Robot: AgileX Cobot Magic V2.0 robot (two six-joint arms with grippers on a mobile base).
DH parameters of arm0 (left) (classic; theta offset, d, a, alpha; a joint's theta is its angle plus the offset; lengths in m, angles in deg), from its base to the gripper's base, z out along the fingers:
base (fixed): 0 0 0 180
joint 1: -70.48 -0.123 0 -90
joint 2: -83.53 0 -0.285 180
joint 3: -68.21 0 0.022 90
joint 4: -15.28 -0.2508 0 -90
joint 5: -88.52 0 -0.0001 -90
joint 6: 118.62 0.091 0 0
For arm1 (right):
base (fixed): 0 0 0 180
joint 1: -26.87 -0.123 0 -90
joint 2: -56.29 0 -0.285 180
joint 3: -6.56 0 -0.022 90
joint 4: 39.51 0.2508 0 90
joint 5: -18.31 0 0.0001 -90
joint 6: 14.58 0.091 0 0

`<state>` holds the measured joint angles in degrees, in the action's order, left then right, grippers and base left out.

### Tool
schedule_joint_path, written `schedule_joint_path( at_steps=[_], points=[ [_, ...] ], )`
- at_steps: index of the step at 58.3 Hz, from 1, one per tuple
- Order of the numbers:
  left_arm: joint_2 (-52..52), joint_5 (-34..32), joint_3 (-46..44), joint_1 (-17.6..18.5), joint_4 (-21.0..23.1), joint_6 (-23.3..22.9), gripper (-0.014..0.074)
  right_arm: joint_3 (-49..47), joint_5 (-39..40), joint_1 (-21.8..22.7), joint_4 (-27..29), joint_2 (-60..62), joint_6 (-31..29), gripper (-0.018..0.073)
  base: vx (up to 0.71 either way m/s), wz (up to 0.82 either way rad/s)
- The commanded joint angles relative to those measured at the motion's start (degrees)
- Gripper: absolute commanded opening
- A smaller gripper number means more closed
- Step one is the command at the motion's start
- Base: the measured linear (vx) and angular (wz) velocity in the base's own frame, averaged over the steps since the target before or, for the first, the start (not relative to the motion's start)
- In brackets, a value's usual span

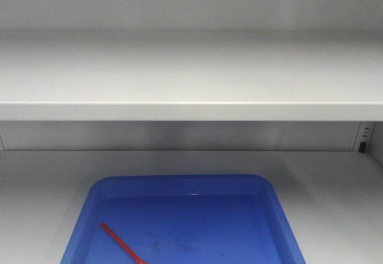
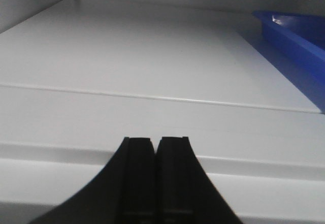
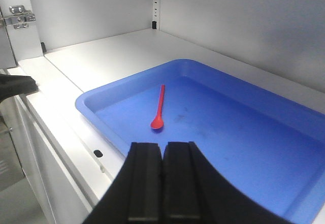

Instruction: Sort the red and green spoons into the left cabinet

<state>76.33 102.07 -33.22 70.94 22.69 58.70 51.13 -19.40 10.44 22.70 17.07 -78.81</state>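
- The red spoon [image 3: 158,108] lies flat in the blue tray [image 3: 264,173], its bowl toward the near rim and its handle pointing to the back wall; the tray rests on the lower shelf [image 1: 335,186] of the cabinet [image 1: 191,72]
- No green spoon shows in any view, so I cannot tell where it is; a search for it may cost extra moves
- The right gripper [image 3: 163,183] hangs above the near rim of the tray, its fingers pressed together with nothing between them; they must open before any grasp
- The left gripper [image 2: 155,178] is also closed and empty, low over the bare shelf, well apart from the spoon
- The spoon is thin and lies flat on a smooth floor, so I judge the fingers could slide over it or push it away instead of lifting it
- A descent that is too steep may strike the tray rim and shift the whole tray
- The upper shelf [image 1: 191,111] hangs just above, so a high lift could knock the arm against it
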Motion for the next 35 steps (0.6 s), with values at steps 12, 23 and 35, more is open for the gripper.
schedule_joint_path(
  at_steps=[12,23,35],
  points=[
    [1.14,-3.0,1.16,-0.18,0.29,-0.55,-0.0001,-1.52,1.89,-0.02,2.5,-0.16,-0.13,-0.0003,0.0,0.0],
    [1.14,-3.0,1.16,-0.18,0.29,-0.55,-0.0001,-1.52,1.89,-0.02,2.5,-0.16,-0.13,-0.0003,0.0,0.0],
    [1.14,-3.0,1.16,-0.18,0.29,-0.55,-0.0001,-1.12,6.77,-0.02,4.66,-0.53,-0.24,-0.0003,0.0,0.0]
  ],
)
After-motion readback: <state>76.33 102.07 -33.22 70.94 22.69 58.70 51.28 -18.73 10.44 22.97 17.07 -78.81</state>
